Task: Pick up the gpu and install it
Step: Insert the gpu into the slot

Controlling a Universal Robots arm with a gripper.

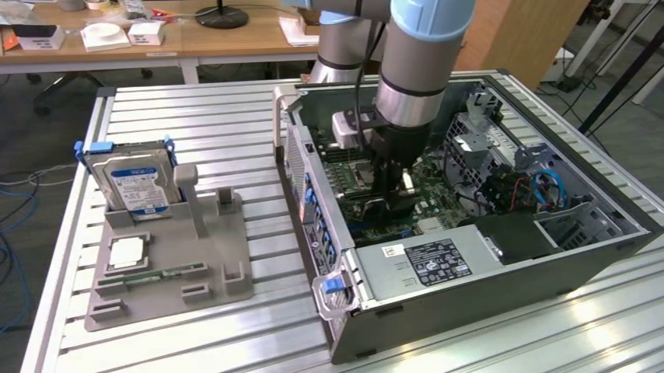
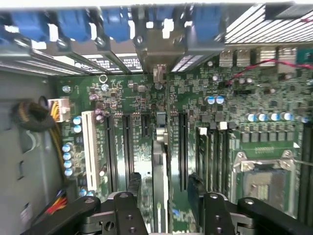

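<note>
Thin, stiff, fragile gpu (image 2: 160, 171) standing on edge in motherboard (image 2: 234, 98) slot, best pinched along top edge; gripper (image 2: 166, 193) fingers parted, flanking it.

I see a slatted metal table (image 1: 207, 109) carrying everything. Directly beneath my gripper (image 1: 393, 203) sits the open computer case (image 1: 487, 264). Off to the exterior view's left of the gripper, well apart, a grey parts holder (image 1: 171, 272) rests on the slats.

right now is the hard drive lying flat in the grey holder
No, the hard drive stands upright on edge in a slot of the grey holder.
</note>
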